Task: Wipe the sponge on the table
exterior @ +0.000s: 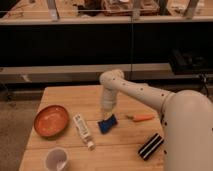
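The light wooden table (70,97) stands before a dark shelving bench (75,45). My gripper (106,115) is down near its middle, atop the dark-blue sponge (109,125), which lies between a white bar (83,131) and an orange stick (141,118). Whether I am gripping it, I cannot tell.

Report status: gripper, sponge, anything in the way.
Gripper down on the sponge, mid table. White bar close at camera-left of sponge, orange stick at camera-right.
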You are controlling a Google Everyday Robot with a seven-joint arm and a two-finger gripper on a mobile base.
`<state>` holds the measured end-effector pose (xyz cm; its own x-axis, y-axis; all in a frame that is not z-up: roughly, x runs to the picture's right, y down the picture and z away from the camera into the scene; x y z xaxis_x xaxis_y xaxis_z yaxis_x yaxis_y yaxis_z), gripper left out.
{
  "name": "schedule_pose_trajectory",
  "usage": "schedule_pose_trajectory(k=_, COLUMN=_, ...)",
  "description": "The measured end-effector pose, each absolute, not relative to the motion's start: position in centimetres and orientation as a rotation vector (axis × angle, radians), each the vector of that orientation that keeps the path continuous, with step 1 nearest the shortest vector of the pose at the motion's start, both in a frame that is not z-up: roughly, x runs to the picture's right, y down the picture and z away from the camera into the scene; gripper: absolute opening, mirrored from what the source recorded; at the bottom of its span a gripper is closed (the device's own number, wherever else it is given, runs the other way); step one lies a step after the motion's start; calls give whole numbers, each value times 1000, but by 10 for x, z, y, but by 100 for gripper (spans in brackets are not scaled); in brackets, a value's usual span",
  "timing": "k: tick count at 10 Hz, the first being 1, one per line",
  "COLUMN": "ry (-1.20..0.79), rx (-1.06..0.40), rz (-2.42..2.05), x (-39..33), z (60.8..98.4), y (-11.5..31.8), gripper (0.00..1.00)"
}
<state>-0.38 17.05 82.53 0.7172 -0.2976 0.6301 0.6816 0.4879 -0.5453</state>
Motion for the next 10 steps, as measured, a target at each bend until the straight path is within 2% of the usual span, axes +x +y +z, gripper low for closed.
schedule_pose_trajectory(k=3, ry=-536, rx=-876, rz=-713, x=5, z=816, y=195, gripper=3)
schedule_pose_trajectory(k=6, ry=-582, rx=-839, rz=-806, x=58, z=817, y=185, gripper=3)
schedule_pose_trajectory(k=10, ry=-589, rx=-787, rz=-880, x=160, z=843, y=159, gripper=3)
